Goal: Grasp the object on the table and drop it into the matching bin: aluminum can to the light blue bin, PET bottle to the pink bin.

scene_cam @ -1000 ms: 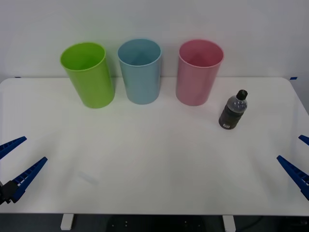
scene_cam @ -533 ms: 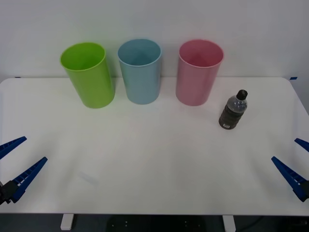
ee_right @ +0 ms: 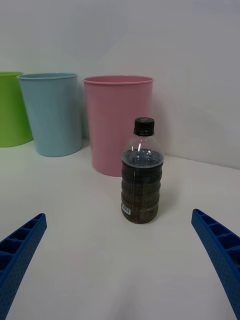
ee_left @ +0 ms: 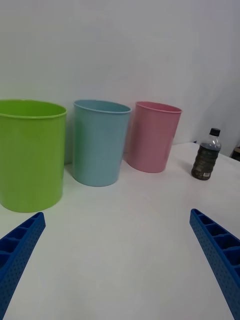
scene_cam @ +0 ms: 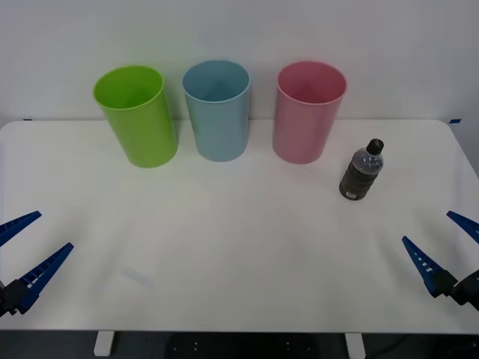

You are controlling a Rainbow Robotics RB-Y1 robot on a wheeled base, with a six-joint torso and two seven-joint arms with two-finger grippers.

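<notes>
A small clear PET bottle point(scene_cam: 362, 170) with dark contents and a black cap stands upright on the white table point(scene_cam: 239, 247), just right of the pink bin point(scene_cam: 306, 112). The light blue bin point(scene_cam: 217, 109) stands to the pink bin's left. My right gripper point(scene_cam: 443, 247) is open near the table's front right edge, some way in front of the bottle. The right wrist view has the bottle point(ee_right: 142, 171) centred ahead of the open gripper point(ee_right: 120, 265), with the pink bin point(ee_right: 117, 122) behind it. At the front left edge my left gripper point(scene_cam: 21, 247) waits open.
A lime green bin point(scene_cam: 137, 114) stands at the left end of the row, beside the light blue one. The three bins line the table's back edge against a white wall. Bare tabletop lies between the bottle and both grippers.
My right gripper has moved leftward, farther in over the table's front right edge. The bottle, the bins and the left arm have not moved.
</notes>
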